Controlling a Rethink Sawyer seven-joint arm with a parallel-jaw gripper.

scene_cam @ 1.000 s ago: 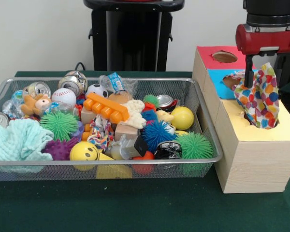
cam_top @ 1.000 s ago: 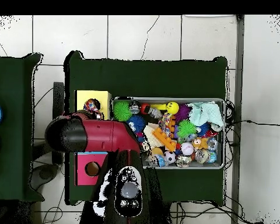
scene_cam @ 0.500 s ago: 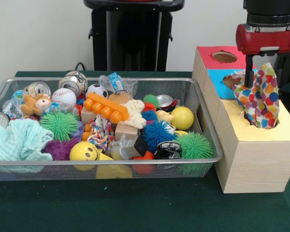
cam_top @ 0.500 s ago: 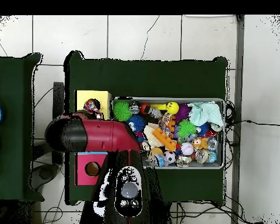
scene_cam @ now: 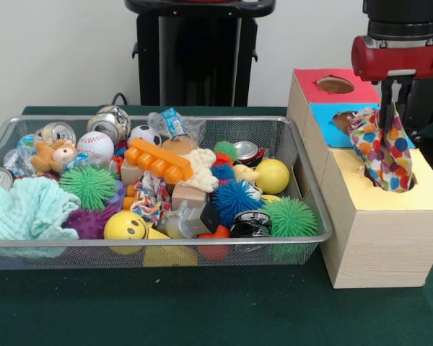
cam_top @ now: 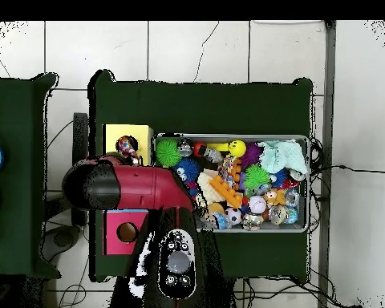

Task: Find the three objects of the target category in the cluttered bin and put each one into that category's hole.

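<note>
The gripper (scene_cam: 391, 108) hangs straight down over the yellow-topped box (scene_cam: 379, 238), its dark fingers pinched onto the top edge of a dotted fabric piece (scene_cam: 384, 155). The cloth droops from that pinch, and its lower end already sits inside the round hole (scene_cam: 408, 184) in the yellow lid, with most of it above the rim. Holding it by the very top makes sense: a limp scrap falls into a narrow strand that way, so it can feed down through the opening rather than bunch across it. From above, the red arm (cam_top: 139, 186) covers much of the box row, with only a bit of the dotted cloth peeking out beside it.

Behind stand the blue-topped box (scene_cam: 330, 124) and the red-topped box (scene_cam: 325, 85), each with its own hole. To the side, the wire mesh bin (scene_cam: 159, 245) is crammed: spiky rubber balls, a yellow smiley ball (scene_cam: 124, 225), a baseball (scene_cam: 95, 144), drink cans, an orange toy brick (scene_cam: 159, 160) and a teal towel (scene_cam: 25, 209). A knotted patterned bit (scene_cam: 151, 198) lies mid-bin; I cannot tell whether it is another dotted piece.
</note>
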